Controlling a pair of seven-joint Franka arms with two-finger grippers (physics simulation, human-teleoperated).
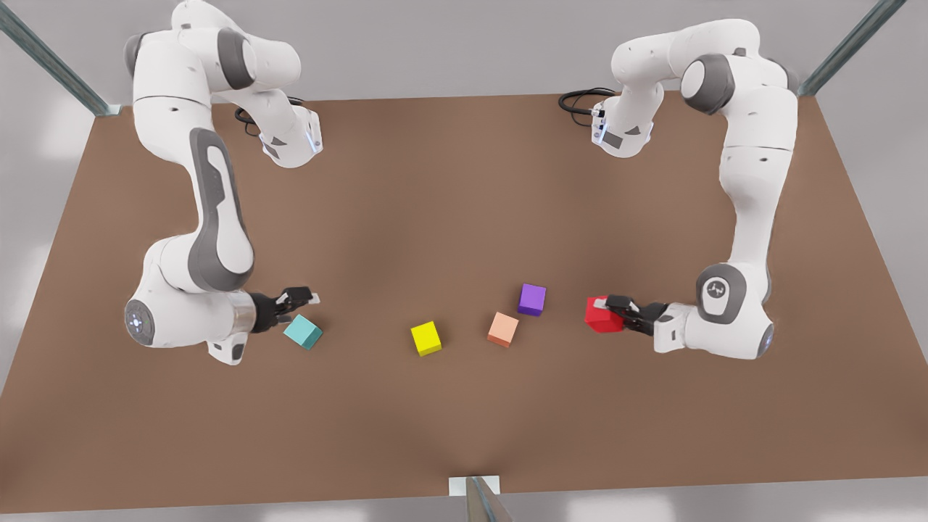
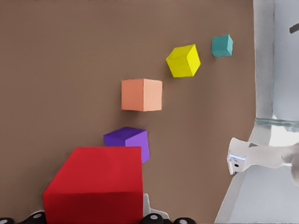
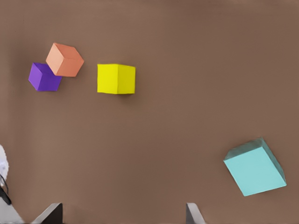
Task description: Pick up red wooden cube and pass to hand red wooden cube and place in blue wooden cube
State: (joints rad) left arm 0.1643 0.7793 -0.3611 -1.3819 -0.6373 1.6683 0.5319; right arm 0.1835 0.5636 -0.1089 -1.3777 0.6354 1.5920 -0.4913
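The red wooden cube [image 1: 602, 316] is at the front view's right, clamped in my left gripper [image 1: 615, 309], which is shut on it. Seen from the left wrist, the red cube [image 2: 96, 184] looms large between the fingertips [image 2: 153, 217]. The blue wooden cube [image 1: 303, 332], teal in colour, rests on the table at the front view's left. My right gripper [image 1: 299, 304] hovers just beside and above it, open and holding nothing. From the right wrist the teal cube [image 3: 254, 168] lies off to one side of the open fingers [image 3: 193, 213], not between them.
Between the two grippers, a yellow cube [image 1: 425, 338], a salmon-orange cube [image 1: 503, 329] and a purple cube [image 1: 532, 299] sit on the brown table [image 1: 449, 203]. A metal post [image 1: 475, 493] stands at the table's near edge.
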